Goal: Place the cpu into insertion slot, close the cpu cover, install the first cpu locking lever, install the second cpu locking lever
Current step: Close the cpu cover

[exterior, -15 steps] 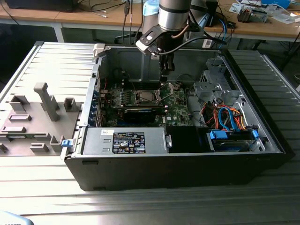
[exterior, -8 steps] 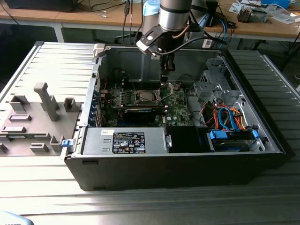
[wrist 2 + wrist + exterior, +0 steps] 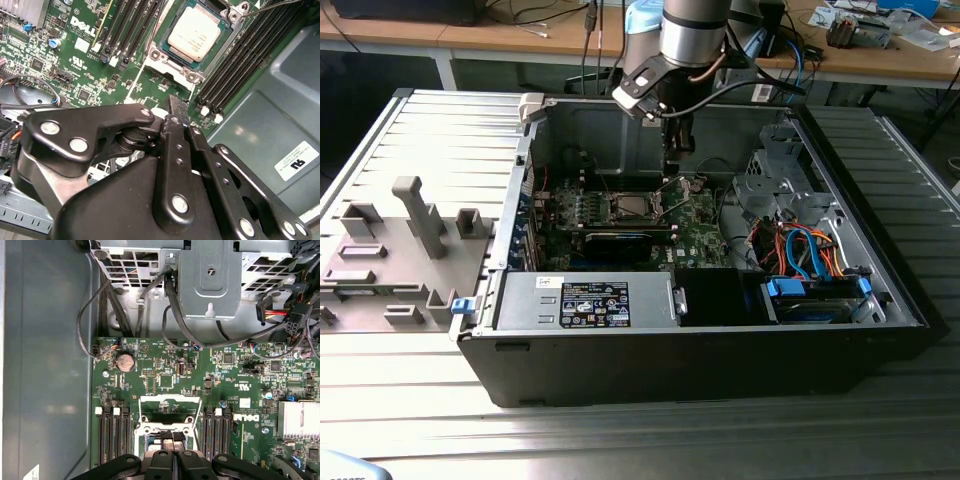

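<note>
Gripper (image 3: 175, 107) clenched, nothing seen between fingers, hanging over the green board just beside the insertion slot (image 3: 170, 62). Cpu (image 3: 196, 31) sits in slot, one edge cropped. Cpu cover (image 3: 170, 398) looks swung open, though that's hard to judge; slot partly hidden behind gripper in first wrist view.

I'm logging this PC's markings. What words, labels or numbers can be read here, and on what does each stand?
White logo lettering on the green motherboard: a maker's mark, not quoted.
White sticker on the case wall: print too small to read.
Black label on the power supply: too small to read.
Fine white board markings: too small to read.
</note>
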Controlling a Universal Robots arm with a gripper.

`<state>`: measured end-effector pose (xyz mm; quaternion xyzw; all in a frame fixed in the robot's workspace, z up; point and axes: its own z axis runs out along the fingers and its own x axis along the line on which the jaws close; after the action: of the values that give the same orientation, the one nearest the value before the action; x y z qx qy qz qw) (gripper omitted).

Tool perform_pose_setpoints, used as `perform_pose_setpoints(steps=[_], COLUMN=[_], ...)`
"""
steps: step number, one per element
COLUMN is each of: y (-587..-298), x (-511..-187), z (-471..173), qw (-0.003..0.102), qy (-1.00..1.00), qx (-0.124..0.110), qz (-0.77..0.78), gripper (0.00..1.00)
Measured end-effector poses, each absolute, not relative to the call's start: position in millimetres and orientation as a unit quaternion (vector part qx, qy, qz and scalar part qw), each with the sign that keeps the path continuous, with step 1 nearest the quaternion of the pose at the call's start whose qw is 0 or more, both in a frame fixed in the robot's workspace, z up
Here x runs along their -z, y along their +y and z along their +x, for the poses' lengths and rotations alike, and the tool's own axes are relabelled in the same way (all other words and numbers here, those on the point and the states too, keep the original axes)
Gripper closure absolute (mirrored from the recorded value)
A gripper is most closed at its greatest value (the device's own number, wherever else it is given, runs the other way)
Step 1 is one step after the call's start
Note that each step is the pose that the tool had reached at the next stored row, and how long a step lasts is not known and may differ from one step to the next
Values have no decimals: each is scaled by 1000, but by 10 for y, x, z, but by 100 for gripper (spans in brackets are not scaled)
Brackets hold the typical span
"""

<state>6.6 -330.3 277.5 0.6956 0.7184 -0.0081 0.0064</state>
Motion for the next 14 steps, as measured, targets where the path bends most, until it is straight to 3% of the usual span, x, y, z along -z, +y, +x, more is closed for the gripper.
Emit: perform_pose_setpoints(steps=[14], y=[-3303], x=[-2751], z=[159], qw=[6], qy=[718], qx=[8], qz=[696], gripper=[89])
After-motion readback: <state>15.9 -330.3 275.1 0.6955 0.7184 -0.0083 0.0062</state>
